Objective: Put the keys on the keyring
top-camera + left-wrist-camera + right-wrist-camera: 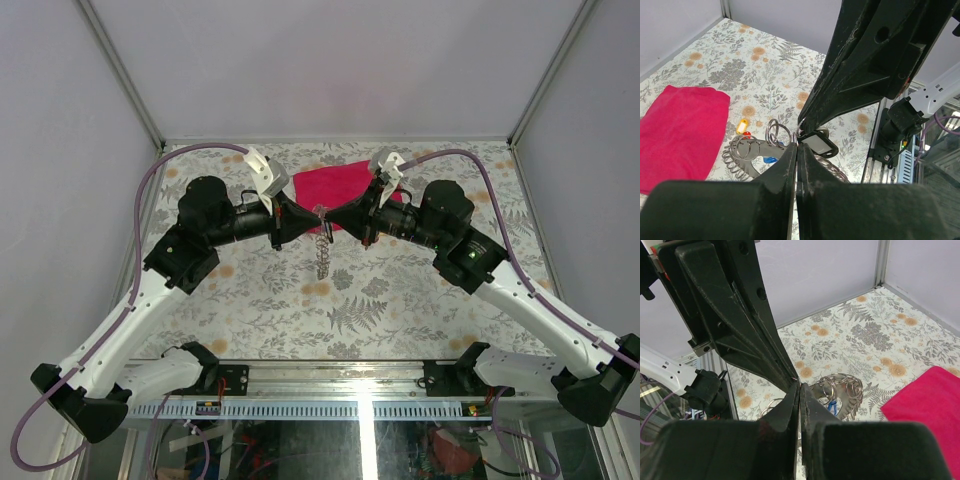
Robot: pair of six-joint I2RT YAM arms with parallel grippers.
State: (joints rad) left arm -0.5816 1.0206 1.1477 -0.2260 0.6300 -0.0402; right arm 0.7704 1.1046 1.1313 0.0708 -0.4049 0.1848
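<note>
Two robot arms meet tip to tip above the middle of a floral-patterned table (400,300), just in front of a red cloth (335,185). The left gripper (303,222) and the right gripper (333,222) point at each other, each with its jaws pressed flat together and no gap showing between the fingers. The keyring (767,133) – a shiny silver loop – sits right at the spot where the two tips converge, in a bunch with a dark fob (820,145) and a silver wire coil (322,258) that trails toward the near edge. At least one pair of fingers nips the ring's wire, holding it in the air above the table.
</note>
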